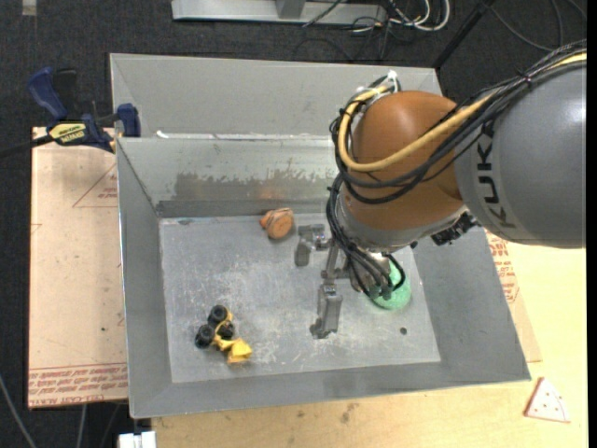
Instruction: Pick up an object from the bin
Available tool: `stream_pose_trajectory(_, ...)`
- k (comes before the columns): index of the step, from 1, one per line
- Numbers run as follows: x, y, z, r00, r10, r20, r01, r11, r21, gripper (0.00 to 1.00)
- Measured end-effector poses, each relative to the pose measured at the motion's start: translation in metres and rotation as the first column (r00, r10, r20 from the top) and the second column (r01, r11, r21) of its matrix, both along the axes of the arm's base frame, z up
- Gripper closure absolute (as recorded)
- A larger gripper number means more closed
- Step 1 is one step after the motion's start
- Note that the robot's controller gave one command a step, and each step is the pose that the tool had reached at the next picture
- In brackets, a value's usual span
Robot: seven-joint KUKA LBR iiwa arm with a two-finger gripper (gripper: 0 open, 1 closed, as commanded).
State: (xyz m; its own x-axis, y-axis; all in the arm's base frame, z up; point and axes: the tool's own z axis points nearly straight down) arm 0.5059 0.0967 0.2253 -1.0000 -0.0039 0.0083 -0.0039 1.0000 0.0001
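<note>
- The pincer point(317, 283) hangs low over the floor of the bin point(140, 250), its 2 fingers spread well apart, with only bare grey metal between them.
- The nearest thing is a green piece point(398, 295), just to the pincer's right in the view and half hidden under the wrist. Its shape is hard to make out, so its long axis is unclear.
- A tan lump point(277, 222) sits near the back wall, up and left of the pincer.
- A yellow-and-black toy point(224, 334) lies well apart, front-left.
- The arm point(536, 157) bears the letters "KUK", with the rest cut off.
</note>
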Motion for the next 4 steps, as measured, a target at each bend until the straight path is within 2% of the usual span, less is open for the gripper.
stream_pose_trajectory(1,0.002,-0.001,0.004,1.0,-0.004,0.008,0.004,1.0,0.001,0.0)
stream_pose_trajectory(2,-0.019,0.051,-0.064,0.996,0.09,0.012,-0.09,0.996,0.001,0.0)
stream_pose_trajectory(3,-0.016,0.076,-0.069,0.999,-0.034,0.007,0.034,0.999,0.001,0.0)
stream_pose_trajectory(4,-0.002,0.088,-0.085,0.972,0.234,0.011,-0.234,0.972,0.001,0.0)
